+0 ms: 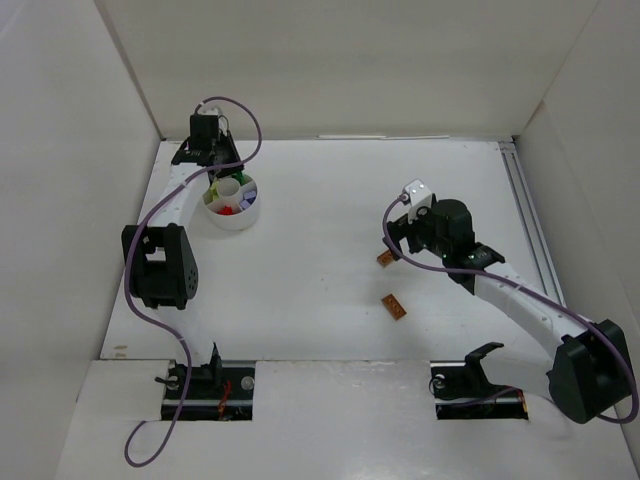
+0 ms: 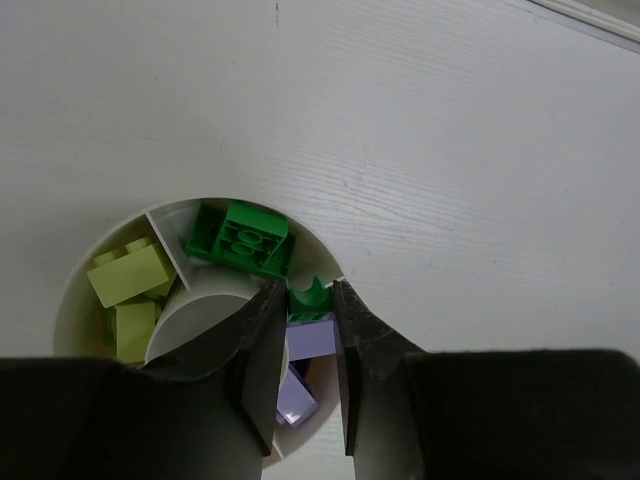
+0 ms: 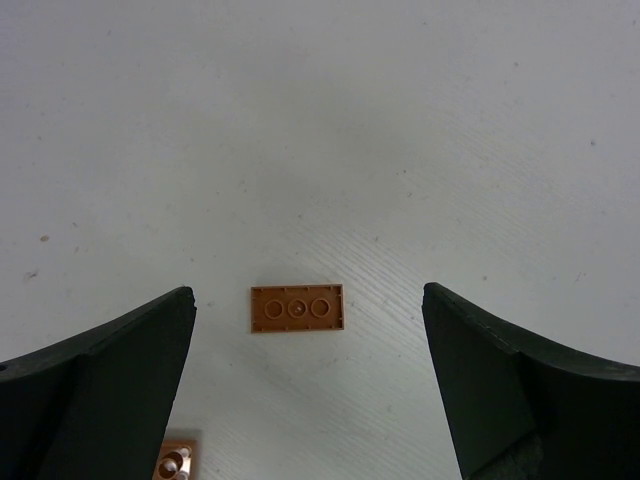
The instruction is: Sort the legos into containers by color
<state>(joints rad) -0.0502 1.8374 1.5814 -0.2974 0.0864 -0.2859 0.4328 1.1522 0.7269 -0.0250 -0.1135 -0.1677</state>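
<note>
1. Mid drop-off on the left: pinching a small green brick [image 2: 311, 298] between the nearly shut fingers of the left gripper [image 2: 305, 300], right above the white cup [image 1: 243, 220], near the divider between the green bricks [image 2: 240, 238] and the purple ones [image 2: 312, 340].
2. Probably next: opening the fingers further and letting go right there.
3. On the right, lining up a pick: hovering the right gripper [image 3: 307, 292], spread wide and holding nothing, over a flat brown-orange plate [image 3: 296, 308] on the table [image 3: 330, 120].
4. Calls for lowering straight down and closing squarely; thin plate, likely to slip.
5. Pose: left arm stretched far forward, wrist pointing down; right arm reaching toward mid-table, wrist bent downward.
</note>
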